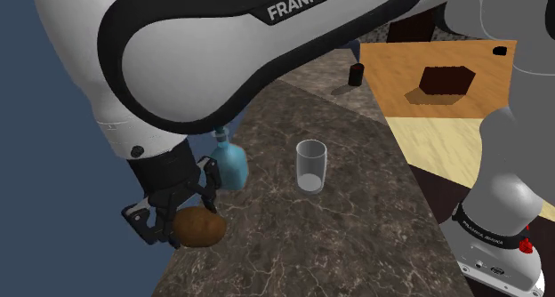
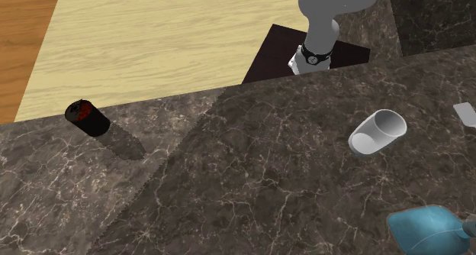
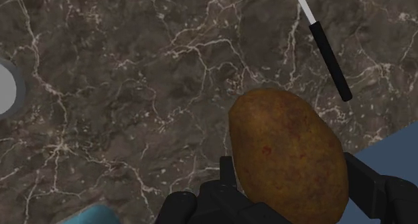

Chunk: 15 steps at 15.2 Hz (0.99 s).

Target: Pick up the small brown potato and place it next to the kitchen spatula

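Gripper (image 1: 185, 217): clenched on the small brown potato (image 1: 199, 228), a finger on each flank, low over the left edge of the dark veined tabletop (image 1: 356, 237) in the shoulder view. Whether the potato has cleared the surface cannot be told.
Blue bottle (image 1: 230, 166): upright just beyond the gripper along that same edge, probably close enough to be clipped on a careless swing.
Glass tumbler (image 1: 311, 165): upright mid-tabletop, apart from the potato.
Dark cup (image 1: 356, 73): near the far edge, out of the way.
Spatula (image 3: 331, 58): black handle and pale shaft lying flat ahead of the held potato in the wrist view. The bare tabletop alongside leaves room for a put-down.
Stage: the grasp looks secure, and the carry toward the spatula seems next.
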{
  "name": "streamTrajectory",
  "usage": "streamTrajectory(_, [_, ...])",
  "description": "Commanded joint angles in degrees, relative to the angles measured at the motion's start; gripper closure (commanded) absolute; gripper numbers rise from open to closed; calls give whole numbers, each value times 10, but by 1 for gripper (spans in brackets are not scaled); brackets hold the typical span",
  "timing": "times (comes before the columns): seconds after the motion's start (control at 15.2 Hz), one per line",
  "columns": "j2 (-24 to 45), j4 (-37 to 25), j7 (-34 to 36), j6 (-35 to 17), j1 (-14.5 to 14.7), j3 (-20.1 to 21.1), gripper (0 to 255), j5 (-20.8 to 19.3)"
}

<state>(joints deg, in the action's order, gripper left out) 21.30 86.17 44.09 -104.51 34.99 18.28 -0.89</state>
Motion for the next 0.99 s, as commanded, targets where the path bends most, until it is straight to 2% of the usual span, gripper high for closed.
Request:
streamTrajectory(0.0, [18, -25, 17, 7, 14, 3, 255, -6])
streamTrajectory(0.92, [41, 50, 15, -90, 13, -1, 255, -12])
